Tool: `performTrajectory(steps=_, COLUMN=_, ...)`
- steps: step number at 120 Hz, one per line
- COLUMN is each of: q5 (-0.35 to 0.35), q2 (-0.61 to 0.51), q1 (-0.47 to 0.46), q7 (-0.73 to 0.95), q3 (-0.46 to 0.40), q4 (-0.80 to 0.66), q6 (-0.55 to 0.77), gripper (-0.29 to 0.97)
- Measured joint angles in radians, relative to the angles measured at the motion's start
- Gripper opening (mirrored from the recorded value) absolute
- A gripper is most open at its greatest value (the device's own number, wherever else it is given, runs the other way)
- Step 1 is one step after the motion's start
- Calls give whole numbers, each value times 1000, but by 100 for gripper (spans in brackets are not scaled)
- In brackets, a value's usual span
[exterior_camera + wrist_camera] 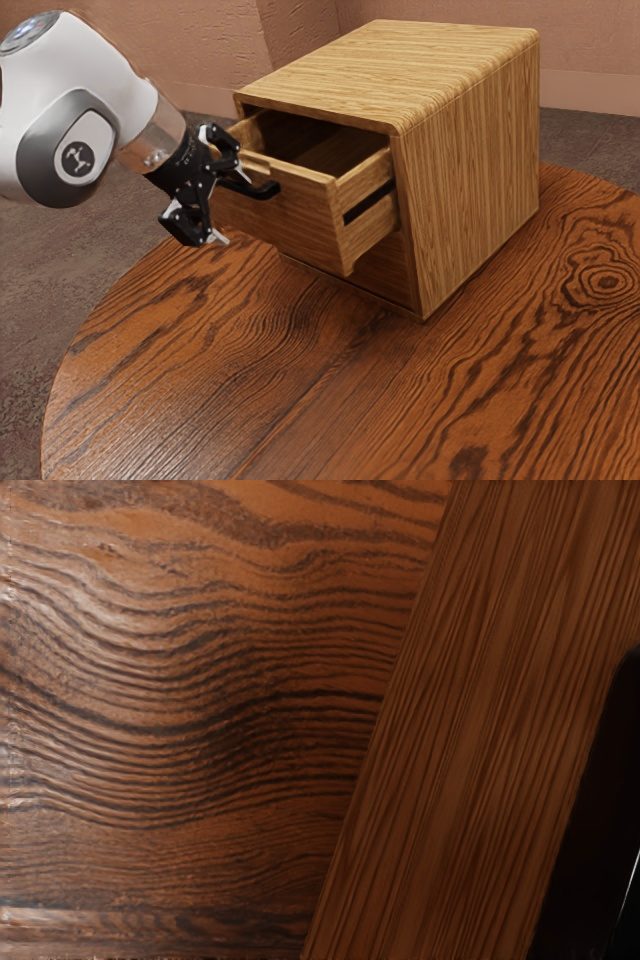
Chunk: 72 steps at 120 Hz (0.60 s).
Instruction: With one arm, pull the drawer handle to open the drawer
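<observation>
A light oak cabinet [470, 150] stands on the round dark wooden table [330, 390]. Its upper drawer [320, 200] is pulled partway out toward the exterior view's left, and its inside looks empty. A black handle [258, 186] sticks out of the drawer front. My black gripper [222, 186] is right at that handle, open, with one finger above it and one below, set wide apart. In the wrist view the drawer front [480, 740] runs as a slanted board beside the table's grain [180, 700]. A dark shape [610, 830] at that board's far side is cut off.
The cabinet takes up the back of the table, with bare tabletop [480, 400] in front of it and on the exterior view's right. The table's curved edge [75, 350] lies below my arm, with grey-brown floor [50, 260] past it. A lower drawer front sits flush under the pulled-out one.
</observation>
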Motion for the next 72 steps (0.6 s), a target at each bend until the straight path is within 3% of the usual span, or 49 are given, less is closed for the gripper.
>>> performTrajectory(steps=56, q5=74, q2=-423, q1=56, q7=-13, q3=-30, q4=-364, q6=104, gripper=68)
performTrajectory(steps=65, q5=76, q2=-452, q1=67, q7=-15, q3=-38, q4=-284, q6=38, gripper=68)
performTrajectory(steps=72, q5=74, q2=-376, q1=65, q7=-17, q3=-48, q4=-113, q6=-83, gripper=68)
